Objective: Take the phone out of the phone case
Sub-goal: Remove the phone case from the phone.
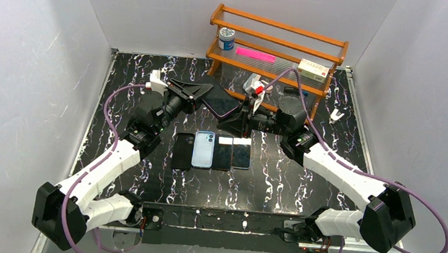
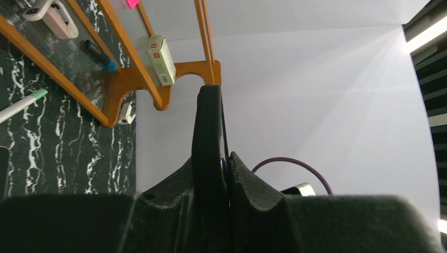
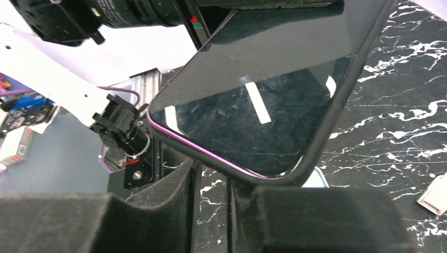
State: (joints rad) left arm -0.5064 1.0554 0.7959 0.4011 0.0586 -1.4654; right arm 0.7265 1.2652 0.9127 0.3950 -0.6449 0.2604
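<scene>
Clearly, the work happens in mid-air. In the top view the phone case [image 1: 221, 102] hangs above the table [image 1: 302, 187], just above the centre of the frame, carried between the two arms so that neither face is pressed against a surface. The left gripper [image 2: 213, 174] is clamped on it. In its wrist view the dark case stands edge-on in the middle of the frame, squeezed between the pads, which makes that side the anchor.

The phone [image 3: 263, 95] sits inside the case, its glass filling the upper right of the right wrist view, with the purple rim of the phone showing along its lower left edge and corner. We judge that no corner has come free yet.

The right gripper [image 3: 213, 182] sits at the bottom of that frame, under the near corner, its jaws narrow with only a slit of table between them. Whether they nip the case rim or merely rest beside it we cannot tell, since the corner covers the tips. That spot suits peeling the case rim away while the left holds firm.

Lower in the top view, a row of other phones [image 1: 213, 152] lies flat on the table, well apart from the lifted one, and a wooden rack [image 1: 280, 28] stands at the top.
</scene>
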